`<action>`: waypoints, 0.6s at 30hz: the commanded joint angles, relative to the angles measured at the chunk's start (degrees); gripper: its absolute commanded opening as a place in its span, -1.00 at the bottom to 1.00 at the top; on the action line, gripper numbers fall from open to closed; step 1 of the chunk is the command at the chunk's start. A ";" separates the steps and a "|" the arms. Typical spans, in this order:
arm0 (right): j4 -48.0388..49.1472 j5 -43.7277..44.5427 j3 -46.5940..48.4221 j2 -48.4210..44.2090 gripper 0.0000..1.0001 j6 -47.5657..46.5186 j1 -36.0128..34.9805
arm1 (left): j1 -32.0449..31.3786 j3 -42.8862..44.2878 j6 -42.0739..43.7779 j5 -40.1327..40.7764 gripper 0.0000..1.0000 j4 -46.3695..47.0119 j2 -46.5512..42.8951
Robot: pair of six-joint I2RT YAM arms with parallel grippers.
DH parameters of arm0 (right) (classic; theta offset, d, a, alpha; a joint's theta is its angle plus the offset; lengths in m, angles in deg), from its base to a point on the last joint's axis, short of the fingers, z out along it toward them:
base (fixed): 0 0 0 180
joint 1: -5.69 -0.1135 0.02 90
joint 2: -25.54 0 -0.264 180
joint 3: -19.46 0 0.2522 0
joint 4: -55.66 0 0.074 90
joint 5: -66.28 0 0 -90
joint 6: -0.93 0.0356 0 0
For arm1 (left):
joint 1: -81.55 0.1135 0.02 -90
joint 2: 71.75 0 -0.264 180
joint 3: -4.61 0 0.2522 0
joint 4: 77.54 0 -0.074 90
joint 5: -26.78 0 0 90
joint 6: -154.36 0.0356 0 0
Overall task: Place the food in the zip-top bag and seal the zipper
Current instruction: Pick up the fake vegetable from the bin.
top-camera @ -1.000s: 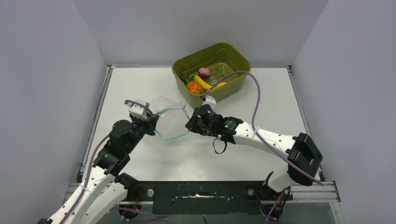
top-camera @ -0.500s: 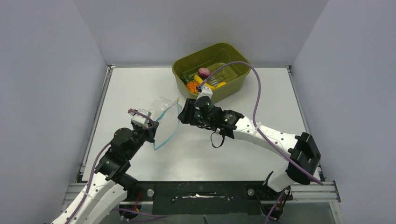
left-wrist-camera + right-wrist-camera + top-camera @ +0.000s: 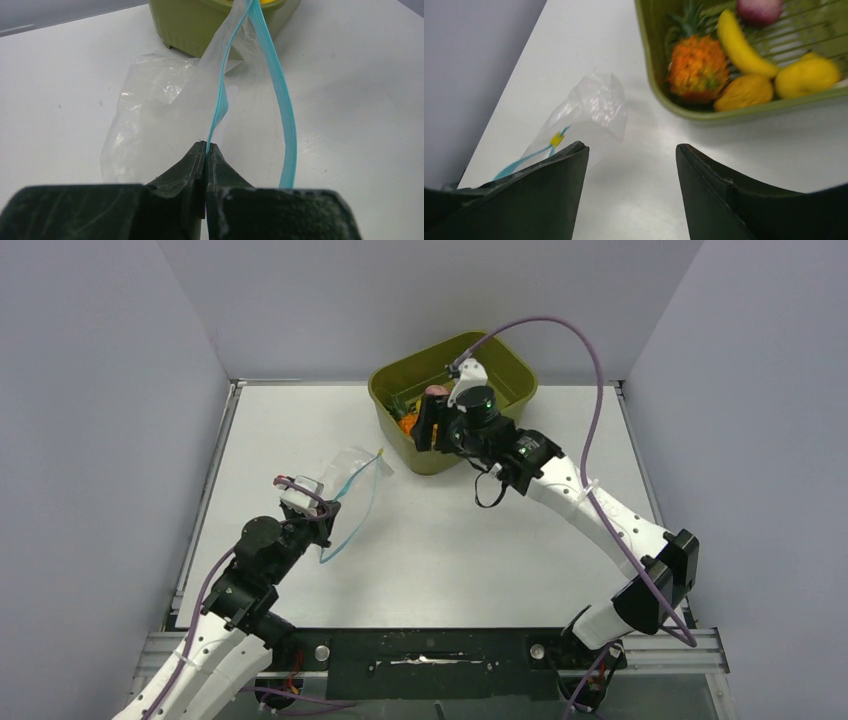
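Observation:
The clear zip-top bag (image 3: 352,468) lies crumpled on the white table, left of centre. Its teal zipper (image 3: 283,100) loops up from the mouth, which gapes. My left gripper (image 3: 206,145) is shut on one side of that strip at the bag's near end (image 3: 324,528). My right gripper (image 3: 631,147) is open and holds nothing. It hangs over the front left wall of the basin (image 3: 428,428), apart from the bag (image 3: 596,107). The food lies in the basin: an orange fruit with a green top (image 3: 698,67), a banana (image 3: 740,46), a purple-pink piece (image 3: 758,10) and yellow-orange pieces (image 3: 744,92).
The olive-green basin (image 3: 505,365) stands at the back of the table, right of centre; its wall (image 3: 185,25) rises just behind the bag. Grey walls close in the left, back and right. The right arm's purple cable (image 3: 590,350) arcs high over the basin.
My right gripper let go of the bag's mouth, opened, and swung back and right to the basin. The mouth narrowed and sagged toward the left gripper, which stayed shut and drew slightly nearer.

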 commanded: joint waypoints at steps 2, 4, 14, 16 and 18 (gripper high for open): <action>-5.21 5.48 9.96 4.06 0.30 -14.25 3.43 | -0.18 0.06 1.41 -1.13 -1.00 3.66 -1.73; -6.96 5.79 13.38 6.63 0.30 -17.67 4.88 | -0.19 -0.19 1.56 -1.07 -1.00 3.84 -2.39; -9.15 3.21 25.21 20.78 0.35 -28.24 12.72 | -0.19 -0.38 1.93 -2.39 -1.00 4.28 -2.67; -9.86 2.94 27.90 23.60 0.35 -30.41 13.94 | -0.11 -0.39 2.02 -2.70 -1.00 4.38 -2.34; -10.19 0.37 30.63 26.38 0.34 -31.49 15.57 | -0.10 -0.31 2.03 -2.82 -1.00 4.30 -2.22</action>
